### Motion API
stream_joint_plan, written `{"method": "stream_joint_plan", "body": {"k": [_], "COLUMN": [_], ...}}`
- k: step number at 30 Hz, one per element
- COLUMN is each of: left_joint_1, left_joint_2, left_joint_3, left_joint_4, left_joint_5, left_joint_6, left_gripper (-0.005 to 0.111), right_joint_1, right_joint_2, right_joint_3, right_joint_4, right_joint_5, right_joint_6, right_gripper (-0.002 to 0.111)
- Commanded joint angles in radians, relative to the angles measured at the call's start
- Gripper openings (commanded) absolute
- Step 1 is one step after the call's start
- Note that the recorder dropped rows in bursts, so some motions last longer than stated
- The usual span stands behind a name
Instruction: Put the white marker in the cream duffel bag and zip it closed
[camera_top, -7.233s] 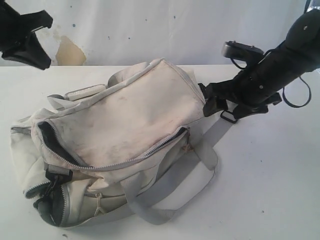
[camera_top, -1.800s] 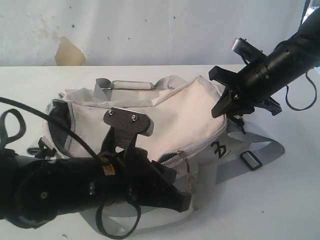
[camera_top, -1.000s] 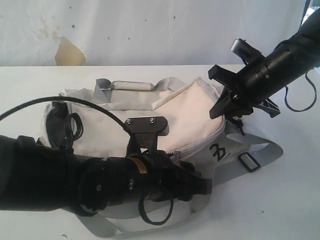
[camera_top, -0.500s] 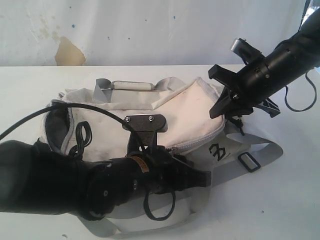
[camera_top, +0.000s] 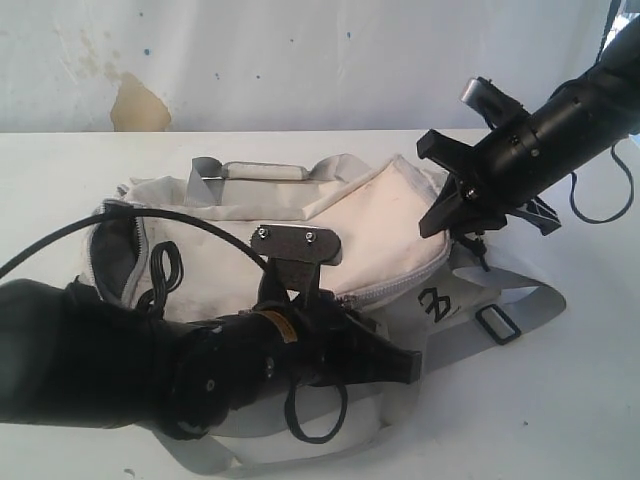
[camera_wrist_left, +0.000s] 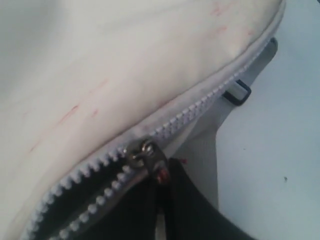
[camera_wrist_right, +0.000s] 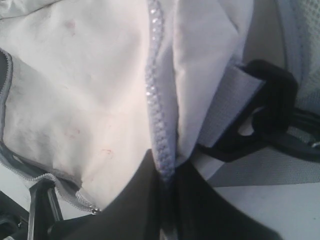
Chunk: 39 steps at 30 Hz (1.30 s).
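Note:
The cream duffel bag (camera_top: 380, 215) lies on its side across the white table. My left gripper (camera_top: 400, 365) is at the bag's front edge; in the left wrist view it (camera_wrist_left: 161, 192) is shut on the pull tab of the metal zipper slider (camera_wrist_left: 143, 151). The teeth are parted to the left of the slider and joined to the right of it. At the bag's right end my right gripper (camera_top: 442, 215) is shut on the fabric, pinching the zipper seam (camera_wrist_right: 161, 145) between its fingers (camera_wrist_right: 135, 200). The dark grey lining (camera_top: 112, 258) shows at the left end. The white marker is out of view.
A grey shoulder strap with a black buckle (camera_top: 497, 323) trails on the table (camera_top: 580, 400) to the bag's right. The carry handle (camera_top: 265, 170) lies along the far side. My left arm's black cable (camera_top: 160, 272) loops over the bag. A wall stands behind.
My left arm came down from the upper left to the bag's front and its gripper has just shut on the zipper pull. In the last half second it still moves a little. The right gripper keeps its hold.

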Motion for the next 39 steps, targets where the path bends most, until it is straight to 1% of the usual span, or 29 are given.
{"method": "stream_joint_plan", "body": {"k": [1, 8, 10, 14, 17, 22, 25, 32, 35, 39], "left_joint_1": [-0.006, 0.002, 0.021, 0.085, 0.145, 0.27, 0.34, 0.499, 0.556, 0.632], "left_joint_2": [-0.061, -0.181, -0.219, -0.273, -0.307, -0.346, -0.372, -0.45, -0.486, -0.525], "left_joint_3": [-0.006, -0.006, -0.006, -0.006, -0.006, -0.006, -0.006, -0.006, -0.006, -0.006], "left_joint_4": [0.005, 0.028, 0.053, 0.067, 0.115, 0.186, 0.223, 0.358, 0.423, 0.515], "left_joint_5": [0.138, 0.407, 0.482, 0.616, 0.736, 0.897, 0.972, 1.171, 1.191, 1.123], "left_joint_6": [0.069, 0.087, 0.099, 0.099, 0.099, 0.099, 0.099, 0.089, 0.08, -0.034], "left_gripper": [0.0, 0.0, 0.0, 0.0, 0.0, 0.0, 0.0, 0.0, 0.0, 0.0], "right_joint_1": [-0.002, -0.002, -0.002, -0.002, -0.002, -0.002, -0.002, -0.002, -0.004, -0.004], "right_joint_2": [-0.006, -0.006, -0.006, -0.006, -0.006, -0.006, -0.006, -0.005, -0.003, 0.008], "right_joint_3": [-0.01, -0.01, -0.01, -0.008, -0.008, -0.008, -0.008, -0.008, -0.008, -0.008], "right_joint_4": [-0.01, -0.051, -0.082, -0.144, -0.147, -0.165, -0.213, -0.357, -0.398, -0.414], "right_joint_5": [0.021, 0.006, -0.009, -0.035, -0.039, -0.073, -0.095, -0.163, -0.192, -0.21], "right_joint_6": [-0.004, -0.004, -0.004, 0.004, 0.004, 0.004, 0.011, 0.097, 0.098, 0.098], "right_gripper": [0.0, 0.0, 0.0, 0.0, 0.0, 0.0, 0.0, 0.0, 0.0, 0.0]}}
